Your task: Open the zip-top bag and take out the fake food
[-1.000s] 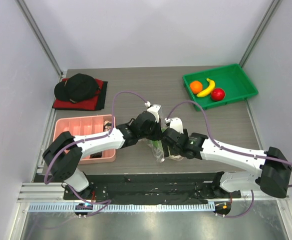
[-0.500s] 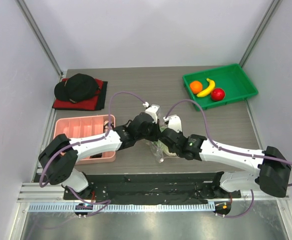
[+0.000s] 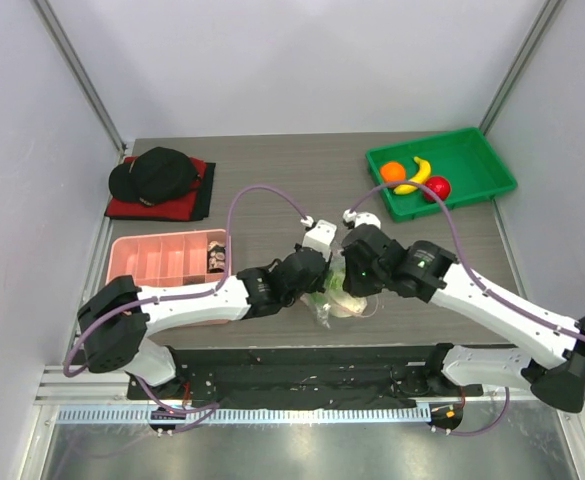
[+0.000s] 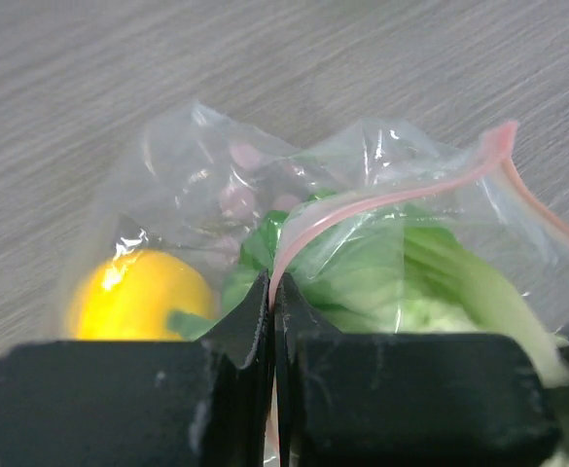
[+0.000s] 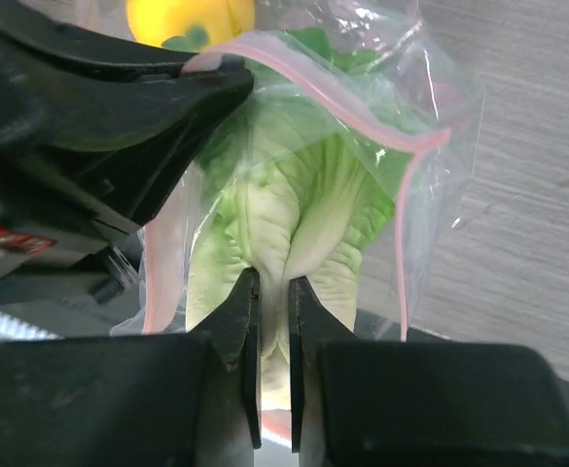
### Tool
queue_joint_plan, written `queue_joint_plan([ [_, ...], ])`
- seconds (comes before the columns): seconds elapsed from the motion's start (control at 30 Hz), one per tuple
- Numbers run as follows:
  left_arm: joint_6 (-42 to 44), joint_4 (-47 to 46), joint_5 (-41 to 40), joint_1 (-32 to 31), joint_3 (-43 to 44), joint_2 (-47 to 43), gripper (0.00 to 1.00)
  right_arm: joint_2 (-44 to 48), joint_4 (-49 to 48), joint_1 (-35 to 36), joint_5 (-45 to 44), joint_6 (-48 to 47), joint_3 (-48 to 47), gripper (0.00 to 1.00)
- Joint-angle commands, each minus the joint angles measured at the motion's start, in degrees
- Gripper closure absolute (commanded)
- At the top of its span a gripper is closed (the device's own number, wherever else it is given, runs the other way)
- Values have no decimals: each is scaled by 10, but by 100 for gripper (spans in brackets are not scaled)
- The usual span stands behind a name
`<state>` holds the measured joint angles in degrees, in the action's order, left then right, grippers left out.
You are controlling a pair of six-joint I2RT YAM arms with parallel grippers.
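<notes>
Pink-rimmed bag (image 4: 362, 165) mouth open, one side pinched in my left claw (image 4: 272, 292); right claw (image 5: 271, 292) nips the cabbage (image 5: 294, 214). Removal step, I judge: next, pull it straight out.

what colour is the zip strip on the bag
Pink. The zip strip shows best in the left wrist view.

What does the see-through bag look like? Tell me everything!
The zip-top bag is clear, crinkly plastic with faint pink dots and a pink zip strip. It is held up above the table, its mouth open. Inside are a green-white cabbage and a yellow bell pepper. The left gripper pinches its strip; the right gripper pinches the cabbage.
</notes>
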<state>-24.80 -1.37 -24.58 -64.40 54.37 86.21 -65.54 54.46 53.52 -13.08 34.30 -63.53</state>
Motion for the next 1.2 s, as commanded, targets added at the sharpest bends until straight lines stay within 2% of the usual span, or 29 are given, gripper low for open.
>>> queue_joint_plan([
  [0.0,31,16,-83,-14,-15,-38,100,42,-40,-88,148,-17,-37,99],
  [0.13,48,19,-114,-27,-11,-45,100,54,-79,-111,219,-4,-50,99],
  [0.23,88,-35,-146,-63,-29,-72,100,31,-78,-122,213,-13,-48,99],
  [0.33,116,-59,-125,-84,-23,-96,100,6,-98,-125,209,-19,-18,99],
  [0.47,220,-68,-180,-156,2,-90,100,-20,-117,-136,220,-32,2,99],
  [0.53,261,-62,-208,-169,7,-83,100,-25,-115,-136,225,-42,2,99],
  [0.63,260,-34,-222,-172,14,-70,100,-25,-86,-145,216,-58,-3,99],
  [0.8,266,-62,-237,-172,-22,-59,100,12,-27,-174,230,-65,-37,99],
  [0.93,284,-75,-255,-172,-24,-16,100,28,-1,-206,326,-54,-56,99],
  [1.17,265,-102,-261,-158,-44,10,100,48,68,-231,364,-64,-92,99],
])
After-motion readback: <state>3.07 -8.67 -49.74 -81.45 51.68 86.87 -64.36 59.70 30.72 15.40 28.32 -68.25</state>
